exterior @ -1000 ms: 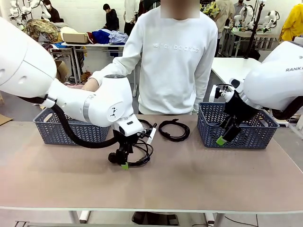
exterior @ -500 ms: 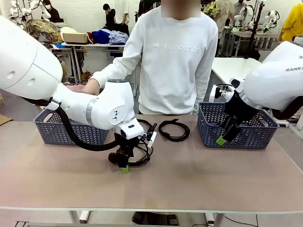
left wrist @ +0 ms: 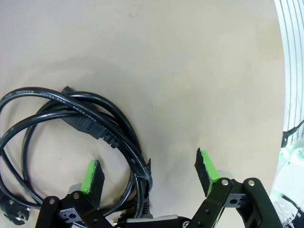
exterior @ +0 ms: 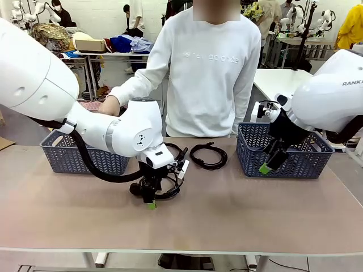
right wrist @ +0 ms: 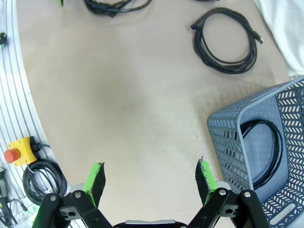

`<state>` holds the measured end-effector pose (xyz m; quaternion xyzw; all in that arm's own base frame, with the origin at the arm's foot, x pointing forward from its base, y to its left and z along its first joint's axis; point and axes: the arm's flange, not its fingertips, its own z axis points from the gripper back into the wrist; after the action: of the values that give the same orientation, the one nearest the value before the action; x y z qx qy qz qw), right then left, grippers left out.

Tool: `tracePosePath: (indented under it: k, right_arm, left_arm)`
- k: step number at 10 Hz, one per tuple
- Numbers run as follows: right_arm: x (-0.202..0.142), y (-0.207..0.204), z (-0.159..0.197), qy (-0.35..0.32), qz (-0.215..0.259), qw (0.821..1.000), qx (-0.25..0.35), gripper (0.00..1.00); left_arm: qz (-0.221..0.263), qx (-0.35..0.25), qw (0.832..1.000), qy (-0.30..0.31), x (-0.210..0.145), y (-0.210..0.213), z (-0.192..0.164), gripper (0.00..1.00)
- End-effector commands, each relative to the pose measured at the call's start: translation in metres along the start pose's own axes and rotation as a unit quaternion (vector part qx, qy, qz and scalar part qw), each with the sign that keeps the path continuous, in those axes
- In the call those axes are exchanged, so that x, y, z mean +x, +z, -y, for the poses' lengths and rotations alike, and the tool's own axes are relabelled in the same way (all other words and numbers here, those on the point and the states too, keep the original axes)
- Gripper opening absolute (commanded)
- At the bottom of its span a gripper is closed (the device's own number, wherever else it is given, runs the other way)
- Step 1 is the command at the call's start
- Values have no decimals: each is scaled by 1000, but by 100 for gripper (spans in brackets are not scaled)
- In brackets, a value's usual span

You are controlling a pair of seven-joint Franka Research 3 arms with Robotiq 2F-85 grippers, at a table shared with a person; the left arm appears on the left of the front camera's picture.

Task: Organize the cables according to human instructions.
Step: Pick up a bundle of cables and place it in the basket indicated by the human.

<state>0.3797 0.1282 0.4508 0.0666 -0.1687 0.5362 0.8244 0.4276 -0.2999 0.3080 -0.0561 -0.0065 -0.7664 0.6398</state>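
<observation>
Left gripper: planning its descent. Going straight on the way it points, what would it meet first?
Probably the cable, whose strands cross between the left gripper's open jaws; the table lies right under it. Depth is hard to judge.

L arm hides part of near cable coil; in L wrist view it's cut off at pic edge.

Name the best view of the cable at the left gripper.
Left wrist view: the cable is close, turns and plug clear. Front: the left gripper hides part. Right wrist: cropped at the top edge.
</observation>
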Motion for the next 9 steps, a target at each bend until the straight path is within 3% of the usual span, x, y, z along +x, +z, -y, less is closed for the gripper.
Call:
tracePosePath:
  k: [1, 9]
  right_arm:
    - [0, 0, -1, -3, -1, 1000, -3, 100]
    - [0, 0, -1, -3, -1, 1000, -3, 100]
  left_arm:
    - [4, -8, 1000, -13, -2, 1, -6, 100]
    - [16, -31, 999, -6, -4, -6, -8, 100]
